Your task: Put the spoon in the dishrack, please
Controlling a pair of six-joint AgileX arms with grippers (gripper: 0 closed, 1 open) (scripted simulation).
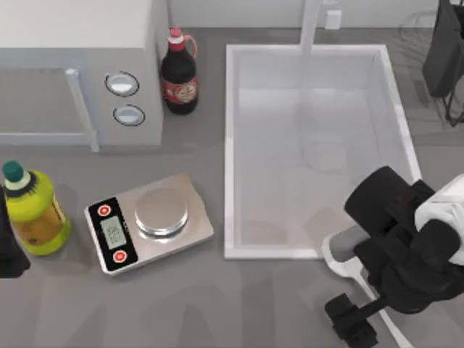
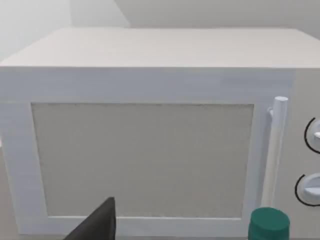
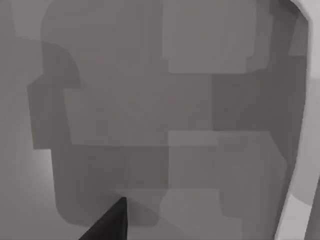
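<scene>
**Right arm low over the spoon**

My left claw (image 1: 9, 250) sits parked at the bench's left edge; I cannot tell its grip. The white oval-bowled spoon (image 1: 339, 254) lies just beside the sink's front right corner, under my right arm. The grey-black wire dishrack (image 1: 428, 43) stands far right.

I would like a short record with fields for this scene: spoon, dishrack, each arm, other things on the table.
spoon: white spoon on the table beside the sink, partly under the right arm
dishrack: wire dishrack at the far right edge
right arm: right gripper near the spoon
left arm: at the table's left edge, parked
others: microwave, scale, dark bottle, yellow bottle
</scene>
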